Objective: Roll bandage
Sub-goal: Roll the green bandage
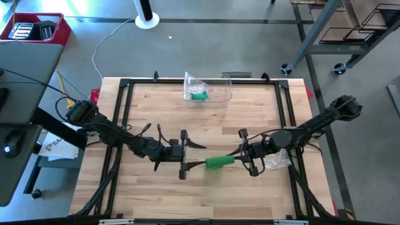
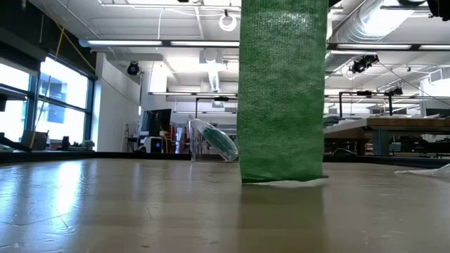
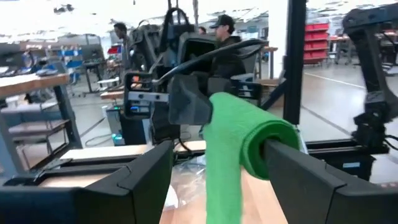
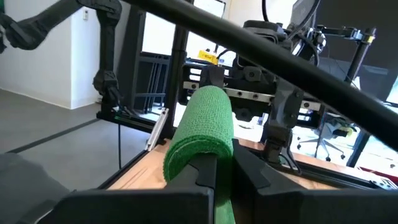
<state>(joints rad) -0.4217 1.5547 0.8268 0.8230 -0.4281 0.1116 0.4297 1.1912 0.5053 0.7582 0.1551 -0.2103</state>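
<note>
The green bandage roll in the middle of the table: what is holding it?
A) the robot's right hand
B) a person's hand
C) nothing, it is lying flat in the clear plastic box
A: the right hand is shut on the end of the green bandage roll, while the left hand stands open beside it.

Bright ceiling lights (image 2: 228,21) lit the scene evenly. Window (image 2: 42,98) glare washed the table (image 2: 105,204) sheen. The left wrist background seemed motion-blurred.
</note>
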